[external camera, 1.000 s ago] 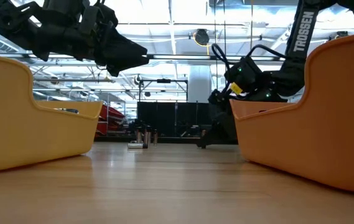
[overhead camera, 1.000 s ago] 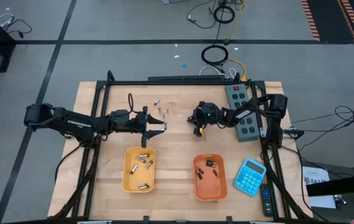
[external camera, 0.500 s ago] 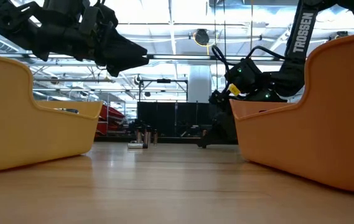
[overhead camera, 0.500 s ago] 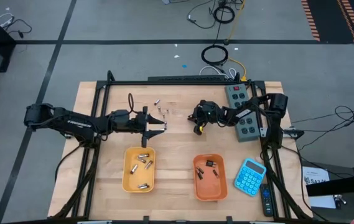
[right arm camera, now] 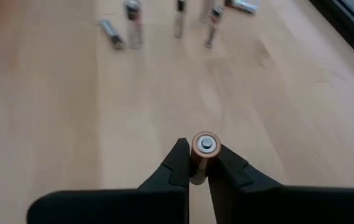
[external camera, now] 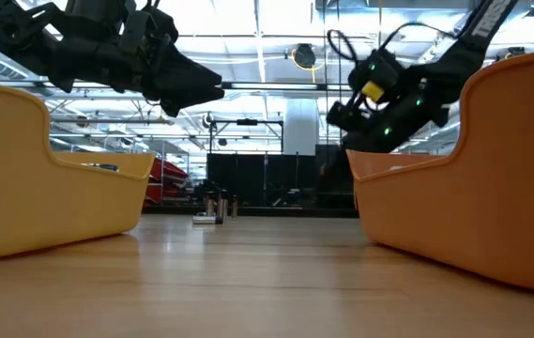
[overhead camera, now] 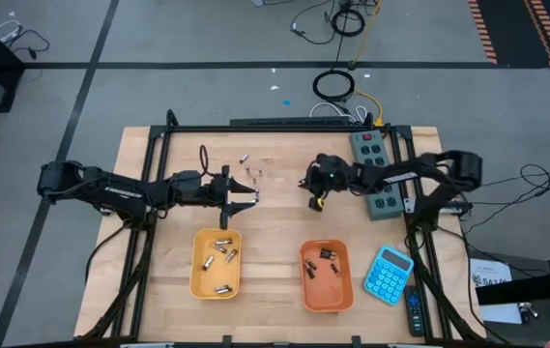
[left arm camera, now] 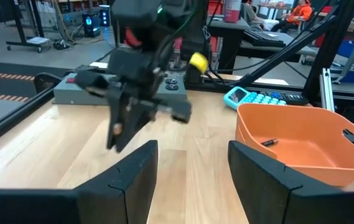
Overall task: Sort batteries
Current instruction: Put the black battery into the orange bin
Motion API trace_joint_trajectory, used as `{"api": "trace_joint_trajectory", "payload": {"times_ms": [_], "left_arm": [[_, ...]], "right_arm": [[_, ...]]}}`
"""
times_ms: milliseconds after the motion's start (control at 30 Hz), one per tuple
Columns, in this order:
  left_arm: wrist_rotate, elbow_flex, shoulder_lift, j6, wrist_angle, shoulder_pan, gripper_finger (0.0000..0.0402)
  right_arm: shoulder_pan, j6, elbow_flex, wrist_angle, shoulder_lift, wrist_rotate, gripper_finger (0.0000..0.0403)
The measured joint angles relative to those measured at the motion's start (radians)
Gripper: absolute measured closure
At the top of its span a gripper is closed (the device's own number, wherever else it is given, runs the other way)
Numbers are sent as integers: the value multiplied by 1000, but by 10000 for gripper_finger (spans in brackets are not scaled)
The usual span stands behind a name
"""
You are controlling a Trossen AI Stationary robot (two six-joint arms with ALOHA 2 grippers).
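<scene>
A battery is gripped by the right gripper above the table; the left gripper is held open.

The left gripper (overhead camera: 253, 194) is held with its fingers spread and nothing between them, over bare wood just behind the yellow tray (overhead camera: 216, 262); loose batteries (right arm camera: 132, 15) are seen beyond it, most upright, two lying flat. Right of these, the right gripper (right arm camera: 197, 163) is closed on one battery (right arm camera: 204, 149), pinched between the fingertips, its long axis along the wrist camera's line of sight, its capped end turned toward that camera. The orange tray (overhead camera: 327, 276) lies nearer the table's front edge than this gripper, dark batteries inside.
</scene>
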Motion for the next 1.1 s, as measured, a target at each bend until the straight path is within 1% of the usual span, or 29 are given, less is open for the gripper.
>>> {"api": "trace_joint_trajectory", "payload": {"times_ms": [200,333,433,567,700,800,933,1033,1100], "left_arm": [[0,0,0,-1,-9,0,197],[0,0,0,-3,-31,0,197],[0,1,0,-7,-51,0,197],[5,1,0,-28,-76,0,197],[7,1,0,-29,-121,0,197],[7,1,0,-29,-149,0,197],[7,1,0,-28,-164,0,197],[7,1,0,-27,-152,0,197],[7,1,0,-27,-149,0,197]], "right_arm": [[69,5,0,-164,-128,2,388],[143,39,0,-246,-202,0,388],[203,68,0,-280,-244,-6,388],[286,105,-1,-299,-288,-56,388],[400,153,-1,-333,-333,-52,388],[494,233,-1,-334,-366,-54,388],[618,386,-1,-344,-352,-48,381],[692,485,-1,-364,-298,31,378],[720,544,-1,-372,-249,59,378]]}}
